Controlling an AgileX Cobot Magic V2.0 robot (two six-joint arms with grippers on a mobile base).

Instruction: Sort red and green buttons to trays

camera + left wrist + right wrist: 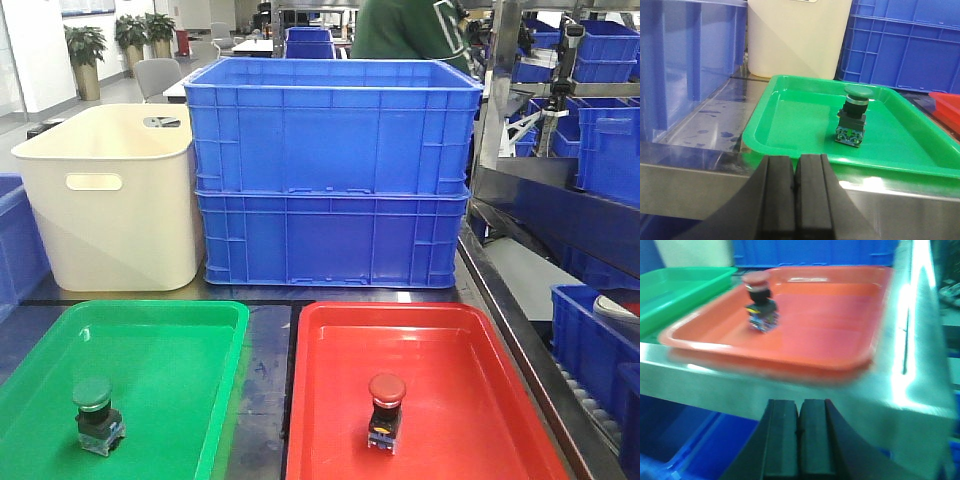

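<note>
A green button (96, 414) stands upright in the green tray (170, 350) at the front left. It also shows in the left wrist view (853, 115), inside the green tray (790, 125). A red button (386, 411) stands upright in the red tray (470, 380). It also shows in the right wrist view (759, 302), in the red tray (840, 315). My left gripper (795, 165) is shut and empty, in front of the table edge. My right gripper (799, 407) is shut and empty, above the table's front edge. Neither gripper shows in the front view.
A cream plastic bin (110, 200) and two stacked blue crates (330, 170) stand behind the trays. Another blue crate (685, 65) stands left of the green tray. Shelving with blue bins (590, 330) is on the right. A steel table edge (790, 385) runs in front.
</note>
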